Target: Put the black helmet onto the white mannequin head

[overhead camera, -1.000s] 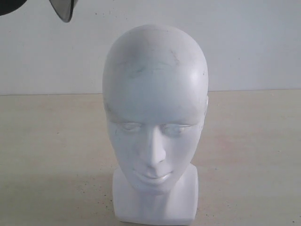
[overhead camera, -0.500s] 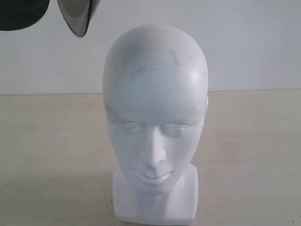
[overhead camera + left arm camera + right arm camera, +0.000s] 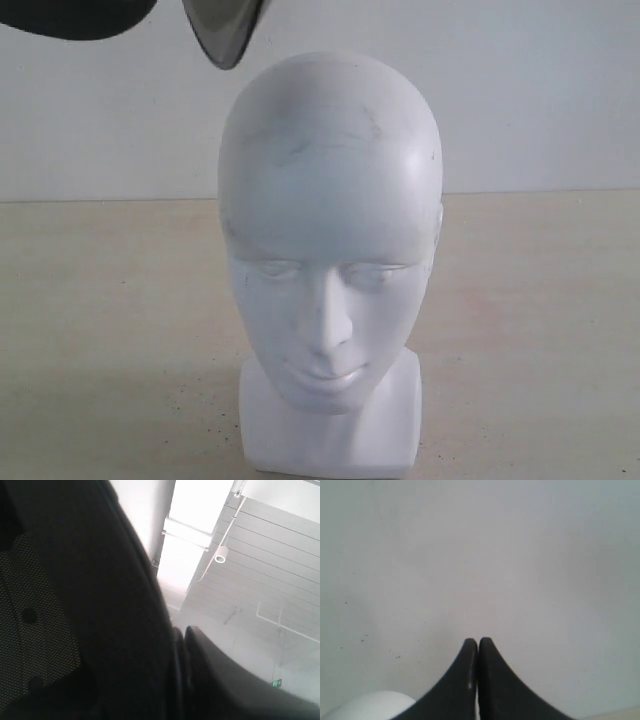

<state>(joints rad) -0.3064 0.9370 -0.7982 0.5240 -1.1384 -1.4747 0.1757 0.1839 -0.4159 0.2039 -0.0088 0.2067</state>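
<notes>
The white mannequin head (image 3: 330,250) stands upright in the middle of the exterior view on its blocky neck base, facing the camera. The black helmet (image 3: 80,18) hangs at the top left, above and left of the crown, cut off by the frame. Its smoky visor (image 3: 225,35) points down close to the head's upper left. In the left wrist view the helmet's shell and meshed lining (image 3: 40,630) fill the left of the picture, and my left gripper (image 3: 180,635) is shut on its rim, one finger (image 3: 225,680) showing outside. My right gripper (image 3: 478,642) is shut and empty, with the head's top (image 3: 370,707) beside it.
A beige tabletop (image 3: 110,320) spreads around the head, with a plain white wall (image 3: 540,100) behind. The left wrist view looks past the helmet at a white ceiling with pipes (image 3: 260,555).
The helmet and its visor have moved right, toward the mannequin head's crown. The head has not moved.
</notes>
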